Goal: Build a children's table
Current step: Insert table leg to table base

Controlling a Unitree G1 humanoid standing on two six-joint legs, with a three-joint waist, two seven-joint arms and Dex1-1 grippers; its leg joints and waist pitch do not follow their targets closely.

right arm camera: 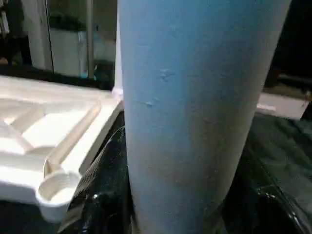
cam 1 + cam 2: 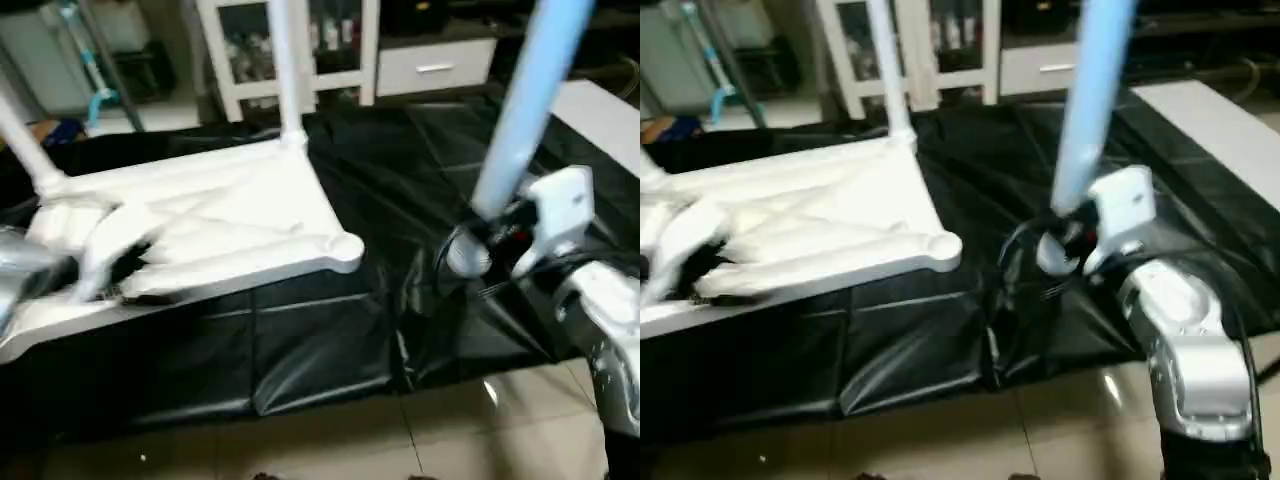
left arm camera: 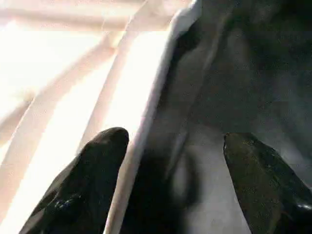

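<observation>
Table top (image 2: 215, 235) lying upside down on black sheet (image 2: 330, 330), ribs facing up. Two legs already standing up from far corners: one (image 2: 22, 140) at far left, one (image 2: 285, 70) at far right. Round empty socket (image 1: 58, 187) at near right corner.

Left gripper (image 3: 170, 180) at near edge of table top, over on the left. Fingers (image 3: 92, 175) wide apart, holding nothing. One finger over the white ribbed side, other finger (image 3: 263, 180) over the black sheet, white rim (image 3: 151, 112) running between them. Touching the rim or not: cannot tell.

Right gripper (image 2: 490, 240) well apart from table top, over the black sheet on the right. Fingers closed around a loose leg (image 2: 525, 100), squeezing it near its lower end. Leg pointing up and leaning a bit, looking pale blue. Empty socket off to the side of these fingers, not touching the leg.

White cabinet (image 2: 300, 45) with glass doors behind, past the sheet. Tan tile floor (image 2: 400, 440) in front.
</observation>
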